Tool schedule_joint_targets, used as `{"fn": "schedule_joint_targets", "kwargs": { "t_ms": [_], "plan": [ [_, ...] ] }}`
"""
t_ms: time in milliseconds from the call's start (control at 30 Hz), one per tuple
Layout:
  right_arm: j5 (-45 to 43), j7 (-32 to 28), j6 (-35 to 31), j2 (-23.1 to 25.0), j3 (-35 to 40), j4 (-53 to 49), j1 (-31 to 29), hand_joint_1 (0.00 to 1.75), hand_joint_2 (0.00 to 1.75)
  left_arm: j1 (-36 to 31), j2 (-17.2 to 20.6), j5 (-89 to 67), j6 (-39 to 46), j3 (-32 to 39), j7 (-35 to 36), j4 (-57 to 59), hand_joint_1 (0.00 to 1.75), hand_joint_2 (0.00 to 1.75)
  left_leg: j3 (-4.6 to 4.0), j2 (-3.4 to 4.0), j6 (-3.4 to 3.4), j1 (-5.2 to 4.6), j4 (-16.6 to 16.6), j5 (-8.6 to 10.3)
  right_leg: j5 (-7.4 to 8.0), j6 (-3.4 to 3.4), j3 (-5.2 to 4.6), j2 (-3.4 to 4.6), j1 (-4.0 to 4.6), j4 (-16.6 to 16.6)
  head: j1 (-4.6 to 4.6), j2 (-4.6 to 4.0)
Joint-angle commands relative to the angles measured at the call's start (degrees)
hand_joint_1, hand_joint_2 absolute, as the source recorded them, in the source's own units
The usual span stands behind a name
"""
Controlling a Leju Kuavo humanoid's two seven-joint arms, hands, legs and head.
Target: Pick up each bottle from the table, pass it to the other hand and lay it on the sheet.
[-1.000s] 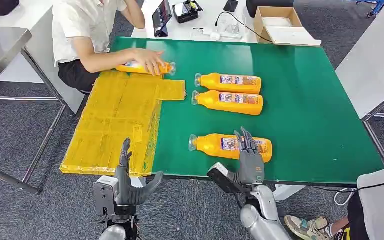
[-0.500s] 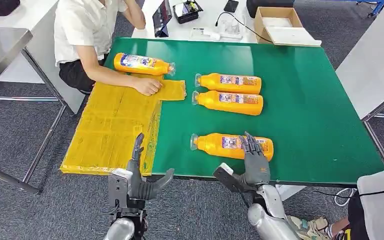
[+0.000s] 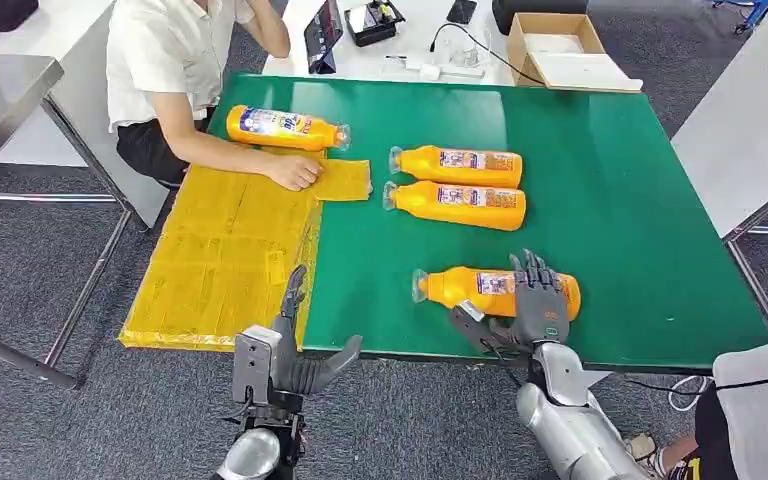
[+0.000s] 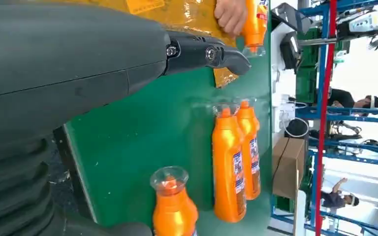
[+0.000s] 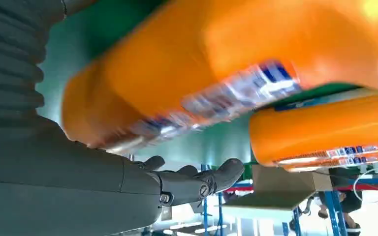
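R hand [image 3: 537, 305] fingers draped over near bottle [image 3: 480, 290], grip unclear | L hand [image 3: 295, 345] upright off surface [image 3: 620, 200] edge, fingers spread, holds nothing

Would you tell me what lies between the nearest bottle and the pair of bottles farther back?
Only bare green table, seen in the head view, separates the nearest bottle from the pair.

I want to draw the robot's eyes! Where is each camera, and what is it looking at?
Head view: high on the body, looking down at the green table; shows the left hand and right hand.
Left wrist view: behind the left hand, looking across the table at the bottles.
Right wrist view: behind the right hand, under the near bottle.
Shared: the near bottle appears in all three.
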Motion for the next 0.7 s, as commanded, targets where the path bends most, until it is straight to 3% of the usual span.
{"fn": "schedule_joint_targets", "kwargs": {
  "t_ms": [33,233,433,567,700],
  "plan": [
    [4.2,1.4,0.7,-0.3,3.8,-1.2,-4.6,0.00,1.75,0.0,2.1,-0.4,-1.1,-1.3,1.2,-1.5,0.00,1.75,0.29,0.23,-0.09,-0.02,0.0,-0.16,-0.12,-0.16,0.19,0.20,-0.01,0.1,0.00,0.00],
    [2.6,1.6,5.6,0.8,3.7,-0.8,-6.0,0.00,1.75,0.2,2.4,-0.3,-1.9,-1.0,2.6,-2.8,0.00,1.75,0.03,0.12,-0.04,-0.01,0.0,-0.02,0.00,-0.07,0.00,0.11,-0.01,0.0,0.00,0.00],
    [2.4,1.7,5.6,0.7,3.6,-0.7,-5.8,0.00,1.75,0.4,2.5,-0.3,-1.9,-0.9,2.6,-2.9,0.00,1.75,0.18,0.13,-0.07,-0.02,0.0,-0.07,-0.06,-0.11,0.12,0.12,-0.01,0.0,0.00,0.00],
    [0.5,8.0,20.9,0.3,3.7,6.4,-9.0,0.00,1.75,2.2,1.5,-1.1,-3.4,-0.7,5.7,-4.4,0.00,1.75,0.12,0.13,-0.04,-0.03,0.0,-0.05,-0.02,-0.07,0.07,0.12,-0.02,0.0,0.00,0.00],
    [-1.6,7.5,23.4,-0.5,3.1,9.1,-9.4,0.00,1.75,2.1,1.8,-0.7,-4.9,-1.0,6.6,-3.5,0.00,1.75,0.40,0.15,-0.10,-0.03,0.0,-0.14,-0.13,-0.18,0.33,0.12,-0.01,0.0,0.02,0.00]
  ]
}}
